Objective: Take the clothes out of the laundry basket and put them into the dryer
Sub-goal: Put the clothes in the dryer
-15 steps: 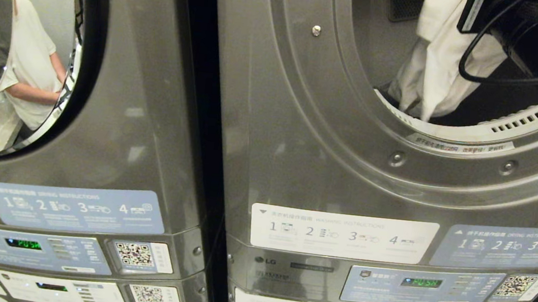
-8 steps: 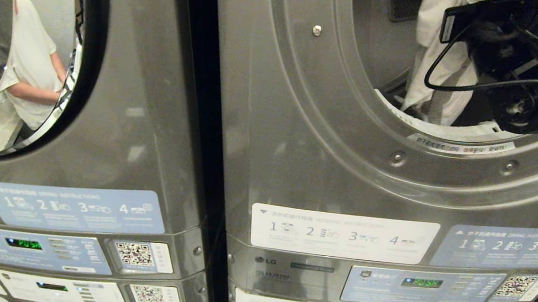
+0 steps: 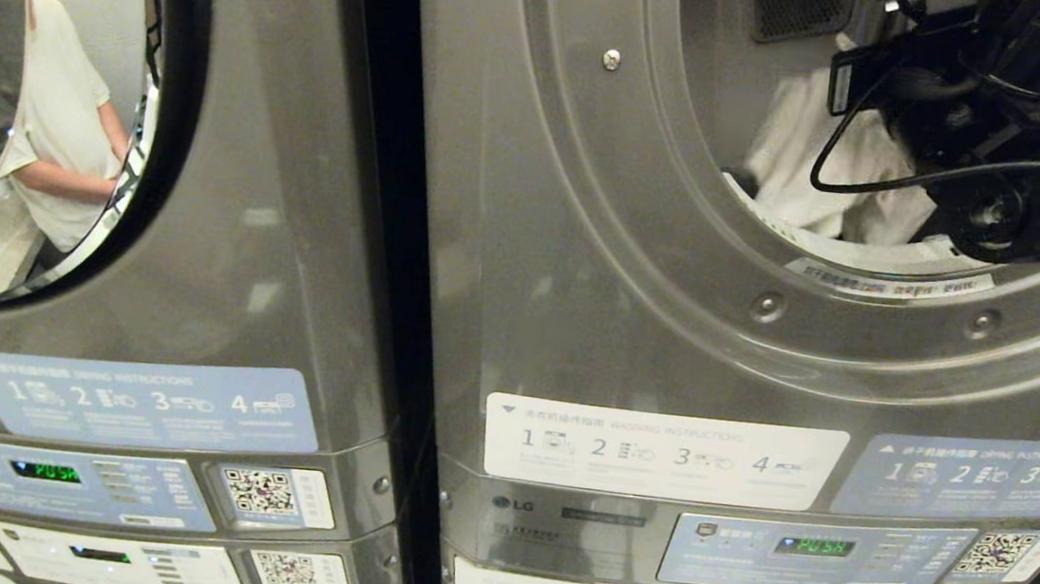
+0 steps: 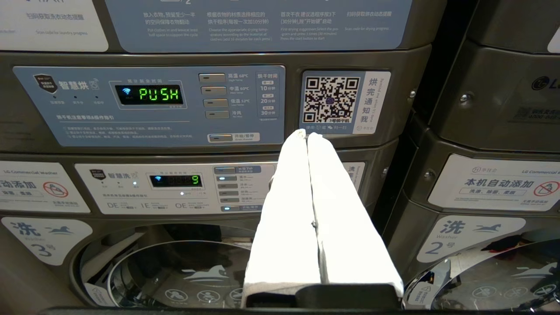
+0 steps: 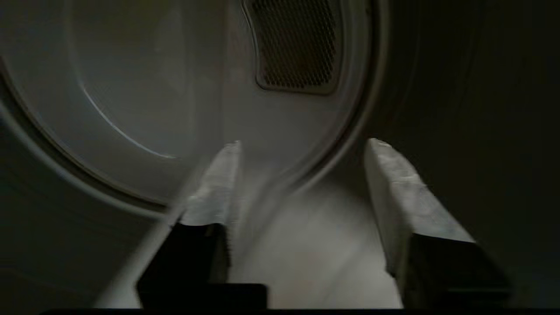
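While white clothes (image 3: 809, 167) lie inside, right end effector (image 5: 302, 151) gapes (dryer (image 3: 639, 246)).

My head camera looks forward and down, close against two grey machine fronts, catching the open dryer drum (image 3: 785, 117) at upper right and the control panels (image 3: 63, 477) below. My left wrist camera sits lower, facing the left machine's PUSH display (image 4: 159, 94) head-on past its own pincer (image 4: 306, 133); that panel appears in both views. My right wrist camera peers deep inside the drum at its mesh vent (image 5: 295, 43), also visible from the head.
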You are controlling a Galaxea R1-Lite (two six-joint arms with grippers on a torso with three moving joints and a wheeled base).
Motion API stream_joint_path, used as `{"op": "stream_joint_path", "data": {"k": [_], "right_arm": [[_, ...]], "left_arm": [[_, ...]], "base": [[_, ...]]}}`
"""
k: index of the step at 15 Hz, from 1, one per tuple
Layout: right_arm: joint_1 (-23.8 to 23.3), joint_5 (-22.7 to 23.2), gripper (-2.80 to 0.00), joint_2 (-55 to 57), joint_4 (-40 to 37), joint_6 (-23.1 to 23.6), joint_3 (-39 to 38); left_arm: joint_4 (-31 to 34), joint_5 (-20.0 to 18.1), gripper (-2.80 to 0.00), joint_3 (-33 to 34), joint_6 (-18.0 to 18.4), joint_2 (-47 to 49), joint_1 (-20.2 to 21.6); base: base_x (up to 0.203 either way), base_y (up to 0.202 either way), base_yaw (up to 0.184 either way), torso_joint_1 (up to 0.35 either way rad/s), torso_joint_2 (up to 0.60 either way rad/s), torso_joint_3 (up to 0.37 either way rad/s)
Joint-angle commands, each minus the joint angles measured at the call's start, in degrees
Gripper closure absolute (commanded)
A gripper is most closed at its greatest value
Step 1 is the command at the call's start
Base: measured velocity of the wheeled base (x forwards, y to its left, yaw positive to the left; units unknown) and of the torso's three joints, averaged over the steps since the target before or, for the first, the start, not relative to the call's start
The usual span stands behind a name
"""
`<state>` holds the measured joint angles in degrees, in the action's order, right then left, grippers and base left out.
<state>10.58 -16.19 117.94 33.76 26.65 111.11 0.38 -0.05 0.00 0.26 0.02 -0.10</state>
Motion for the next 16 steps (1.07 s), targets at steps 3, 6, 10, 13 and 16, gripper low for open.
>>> {"op": "stream_joint_path", "data": {"k": [3, 6, 10, 13, 16], "right_arm": [[0.0, 0.4, -2.8, -1.3, -0.1, -0.1, 0.0], [0.4, 0.0, -2.8, -4.1, -1.7, -2.3, -0.4], [5.7, -0.3, -2.8, -19.4, -16.7, -10.1, -11.4], [9.7, -0.5, -2.8, -30.8, -21.7, -14.7, -29.7], [12.1, -0.7, -2.8, -42.0, -22.0, -18.4, -43.8]], "left_arm": [[0.0, 0.0, 0.0, 0.0, 0.0, 0.0, 0.0], [0.1, 0.0, 0.0, 0.0, 0.0, 0.0, 0.0], [0.0, 0.0, 0.0, 0.0, 0.0, 0.0, 0.0], [0.0, 0.0, 0.0, 0.0, 0.0, 0.0, 0.0], [0.1, 0.0, 0.0, 0.0, 0.0, 0.0, 0.0]], "base": [[0.0, 0.0, 0.0, 0.0, 0.0, 0.0], [0.0, 0.0, 0.0, 0.0, 0.0, 0.0], [0.0, 0.0, 0.0, 0.0, 0.0, 0.0], [0.0, 0.0, 0.0, 0.0, 0.0, 0.0], [0.0, 0.0, 0.0, 0.0, 0.0, 0.0]]}}
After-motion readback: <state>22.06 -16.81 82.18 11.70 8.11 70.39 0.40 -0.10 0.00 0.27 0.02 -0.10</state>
